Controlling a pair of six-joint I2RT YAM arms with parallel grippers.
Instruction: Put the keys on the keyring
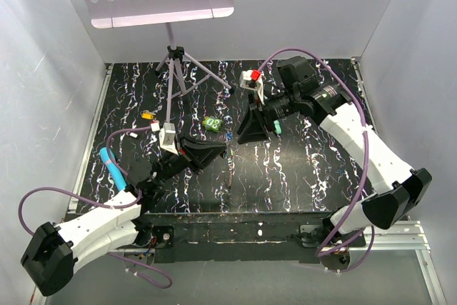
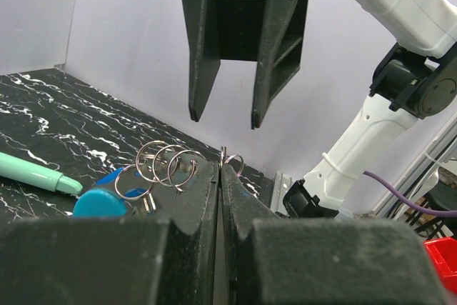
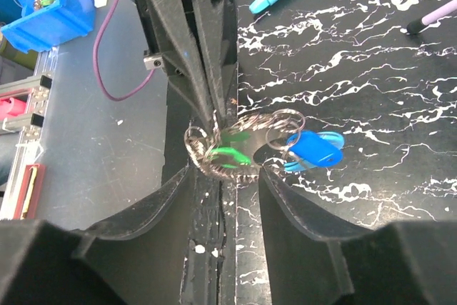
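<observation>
While the left arm reaches low and nearly flat from the near-left corner toward the middle of the bench, the right arm arches high, elbow at the far side, wrist folded back toward the left arm.

Left claw: clamped on the keyring, pinching one wire loop at its tips.

Right claw: apart, tips facing the left claw's tips, just beside the keyring with a visible gap.

Keyring: several overlapping loops of thin silvery wire, plus a smooth, rounded blue plastic tab.

Green key: blurred green patch among the loops; cannot tell whether it is threaded.

Yellow key: lying on the bench, far left, well apart from both claws.

Bench surface black with white marbled veins. Claw fingers matt black, wedge-shaped.
</observation>
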